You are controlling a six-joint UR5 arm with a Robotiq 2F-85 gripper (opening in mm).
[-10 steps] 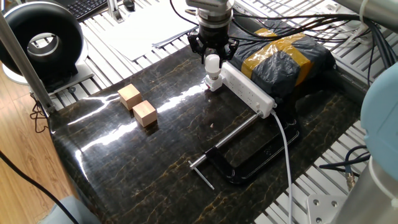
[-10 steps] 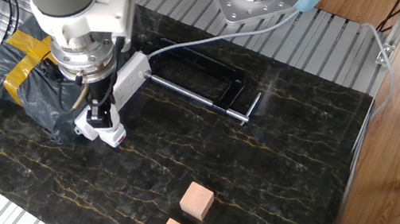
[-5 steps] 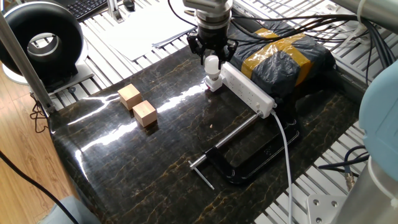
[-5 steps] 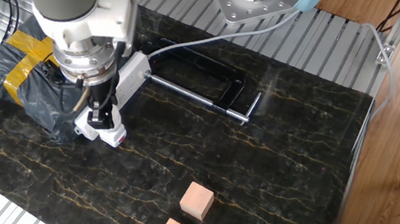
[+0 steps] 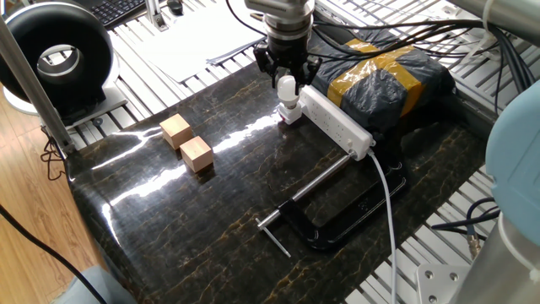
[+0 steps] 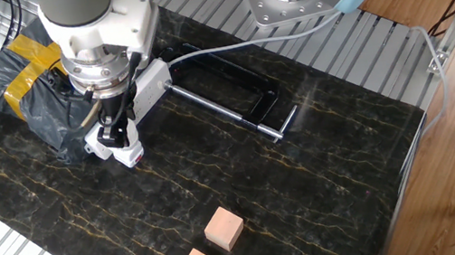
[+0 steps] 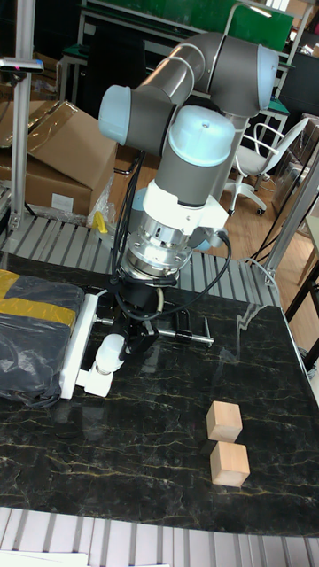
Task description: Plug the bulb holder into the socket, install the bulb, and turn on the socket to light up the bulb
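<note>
Fingers [image 5: 288,82] of our gripper close around the bulb [image 5: 288,88], which stands upright in the bulb holder [image 5: 289,113] plugged into the end of the socket [image 5: 337,124] on the dark counter [image 5: 211,219]; two wooden cubes [image 5: 187,143] sit close together.

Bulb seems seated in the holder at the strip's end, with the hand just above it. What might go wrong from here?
1. The hand hangs close around the bulb; a skewed retreat may tug it or tilt the bulb holder.
2. Grip is unclear, so the bulb may be loose.
3. The socket looks unfixed; pressing its switch may shift it.
</note>
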